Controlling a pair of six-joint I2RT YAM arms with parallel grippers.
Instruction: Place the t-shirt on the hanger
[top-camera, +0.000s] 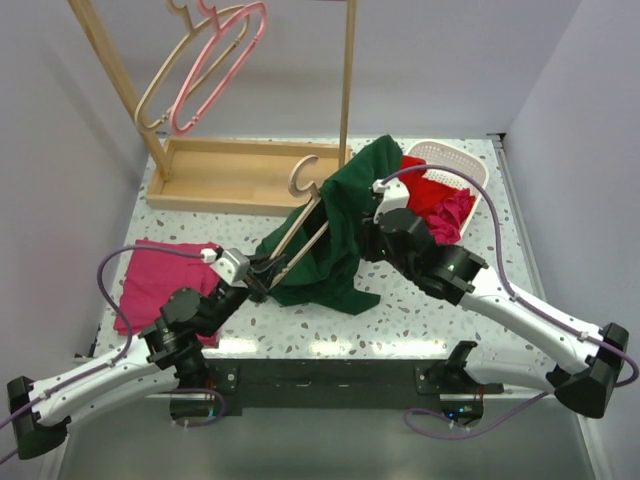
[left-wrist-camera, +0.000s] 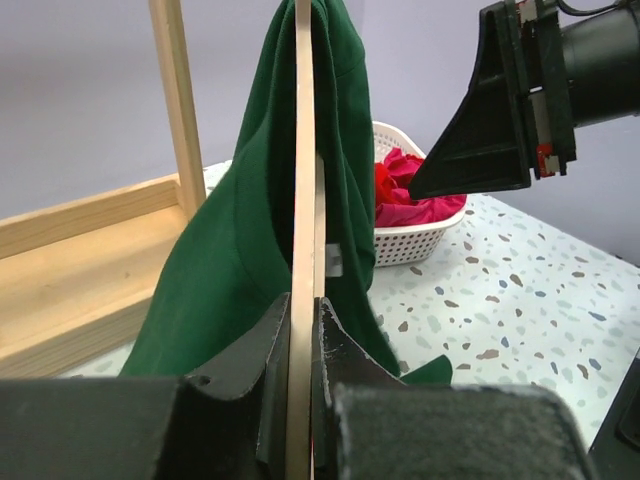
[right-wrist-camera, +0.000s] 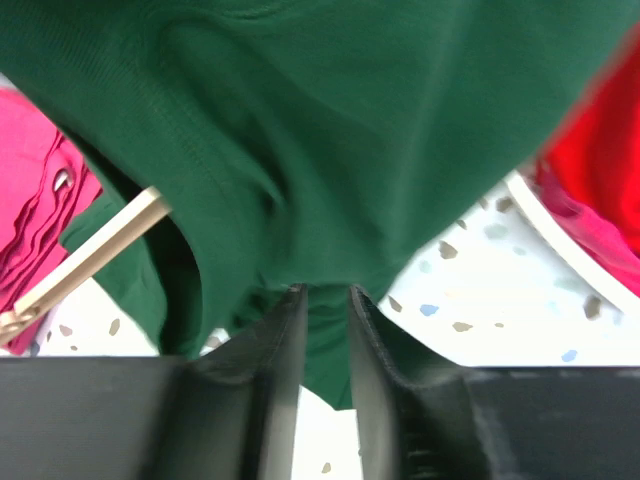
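Hanger (left-wrist-camera: 303, 150) of pale wood, clamped by left gripper (left-wrist-camera: 302, 312), carries dark green cloth t-shirt (left-wrist-camera: 240, 250); right gripper (right-wrist-camera: 325, 300) at its hem, hold unclear; white basket (left-wrist-camera: 412, 245), red clothing (left-wrist-camera: 400, 178) behind.

T-shirt (top-camera: 345, 225): dk green, short-slv, bunched and draped over the far part of the hanger (top-camera: 298, 232), mid-surface. A lower fold trails onto the surface toward the near edge. Small white label shows beside the frame in left wrist view. Cloth hangs in loose folds in rt wrist view, w/ one wood bar poking out lower left.

Hanger: pale wood, thin outline frame. Hook end points to far side, clear of cloth. Near end is clamped in the left gripper (left-wrist-camera: 303, 312).
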